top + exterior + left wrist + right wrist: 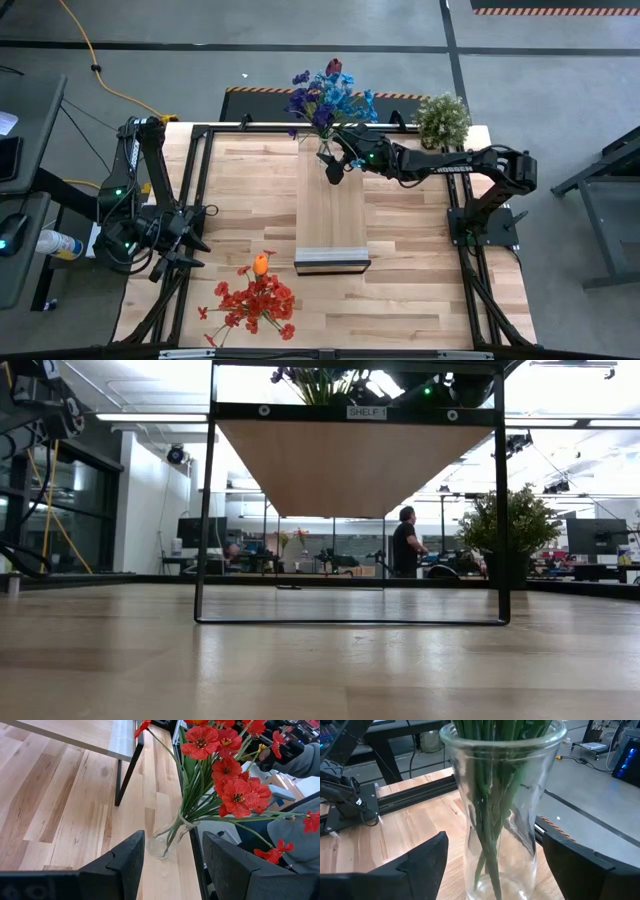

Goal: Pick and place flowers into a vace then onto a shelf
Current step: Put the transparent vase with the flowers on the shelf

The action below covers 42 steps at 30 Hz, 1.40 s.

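Observation:
Blue, purple and maroon flowers (325, 95) stand in a clear glass vase (500, 820) whose base rests on the far end of the light-wood shelf (332, 215). My right gripper (492, 840) is open, with one finger on either side of the vase's lower body and a narrow gap on each side. In the high view it reaches the vase (330, 162) from the table's right. Red flowers and an orange one (258, 295) sit in a second glass vase (159, 845) on the tabletop near the near edge. My left gripper (172, 840) is part open, raised well away from it.
A bushy potted plant (442, 118) stands at the table's far right, behind my right arm. The shelf's black legs (205, 510) rise from the tabletop. Black frame rails (195, 170) run along the table's sides. A person (405, 545) stands in the room beyond.

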Available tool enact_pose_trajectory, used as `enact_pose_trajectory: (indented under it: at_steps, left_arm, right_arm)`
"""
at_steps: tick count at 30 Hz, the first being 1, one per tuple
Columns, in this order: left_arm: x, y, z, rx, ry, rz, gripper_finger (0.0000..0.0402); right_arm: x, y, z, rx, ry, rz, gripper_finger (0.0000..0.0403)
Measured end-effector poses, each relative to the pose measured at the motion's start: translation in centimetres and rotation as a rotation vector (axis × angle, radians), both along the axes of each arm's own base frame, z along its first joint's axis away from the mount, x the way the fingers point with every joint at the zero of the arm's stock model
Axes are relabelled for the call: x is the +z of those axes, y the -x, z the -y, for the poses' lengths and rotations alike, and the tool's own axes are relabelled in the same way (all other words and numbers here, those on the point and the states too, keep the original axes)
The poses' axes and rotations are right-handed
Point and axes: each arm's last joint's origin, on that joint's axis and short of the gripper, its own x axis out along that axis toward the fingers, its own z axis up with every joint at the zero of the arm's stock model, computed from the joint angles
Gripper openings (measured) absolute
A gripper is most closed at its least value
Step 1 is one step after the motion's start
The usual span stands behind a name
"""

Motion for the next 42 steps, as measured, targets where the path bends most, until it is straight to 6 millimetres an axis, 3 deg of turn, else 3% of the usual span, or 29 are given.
enact_pose_trajectory:
  at_steps: [28,42]
  left_arm:
    - [0.0,0.0,0.0,0.0,0.0,0.0,0.0232]
    - [0.0,0.0,0.0,0.0,0.0,0.0,0.0232]
  right_arm:
    - [-0.1,0.1,0.0,0.0,-0.004,-0.016,0.0378]
    - [2.1,1.8,-0.5,0.0,-0.007,-0.02,0.0379]
